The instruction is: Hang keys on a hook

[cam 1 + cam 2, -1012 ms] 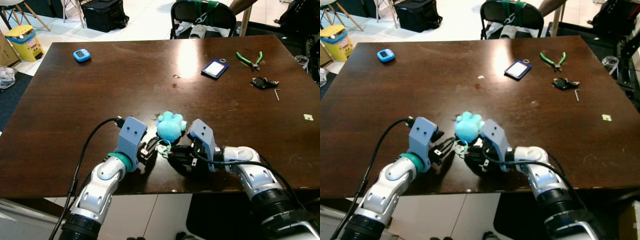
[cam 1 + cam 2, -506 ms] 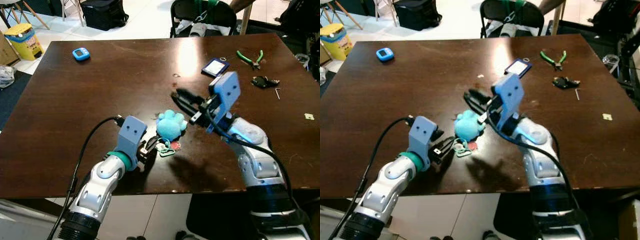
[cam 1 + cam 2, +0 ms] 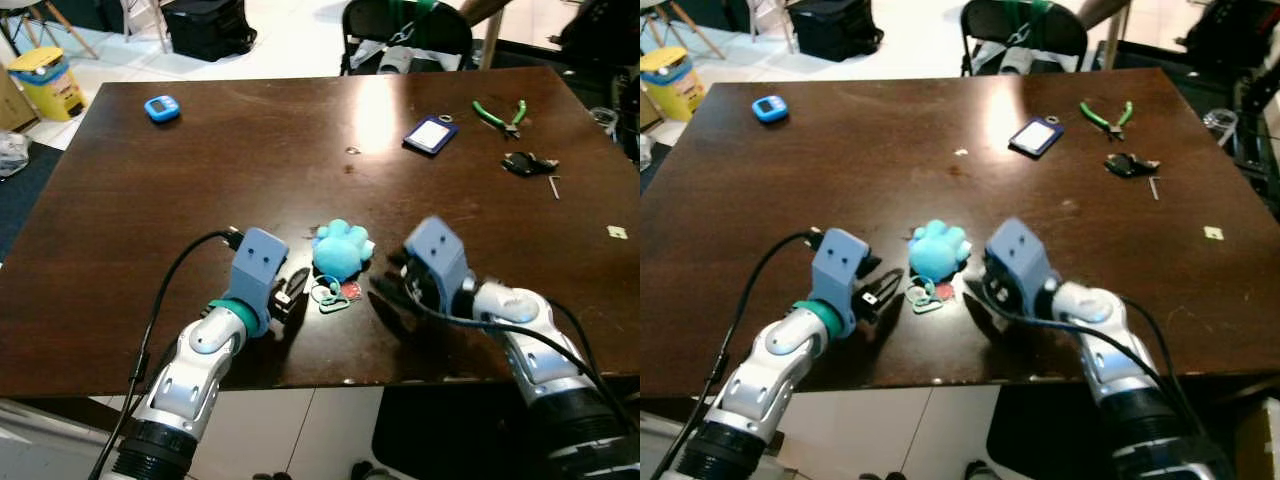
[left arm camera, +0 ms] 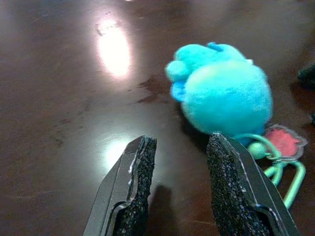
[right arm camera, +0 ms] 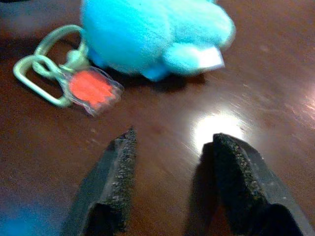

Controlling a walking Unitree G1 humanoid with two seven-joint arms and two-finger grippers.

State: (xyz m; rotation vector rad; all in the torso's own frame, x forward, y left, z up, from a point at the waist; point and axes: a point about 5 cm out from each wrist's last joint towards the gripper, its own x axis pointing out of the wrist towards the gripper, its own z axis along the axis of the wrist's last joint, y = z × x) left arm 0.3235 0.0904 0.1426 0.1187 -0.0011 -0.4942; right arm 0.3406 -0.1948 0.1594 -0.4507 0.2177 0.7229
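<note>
A key ring lies on the dark wooden table [image 3: 200,170], near its front edge. It has a teal plush toy [image 3: 340,252], a green ring clip [image 3: 327,295] and a small red tag [image 3: 350,291]. My left gripper [image 3: 293,287] rests low on the table just left of the clip, open and empty. In the left wrist view its fingertips [image 4: 145,147] point at the plush [image 4: 221,96]. My right gripper [image 3: 388,300] sits just right of the tag, open, nothing between its fingers. The right wrist view shows the plush [image 5: 147,34], clip [image 5: 44,69] and tag [image 5: 91,88] ahead of it.
At the table's far side lie a blue timer [image 3: 163,108], a blue card holder [image 3: 430,135], green pliers [image 3: 500,117] and a black key fob [image 3: 525,165]. A black chair [image 3: 405,30] stands behind the table. A yellow bin [image 3: 45,80] is on the floor at the left.
My right arm, raised above the plush half a second ago, has come back down to the table right of the key ring. The left gripper barely moved. The key ring stayed put.
</note>
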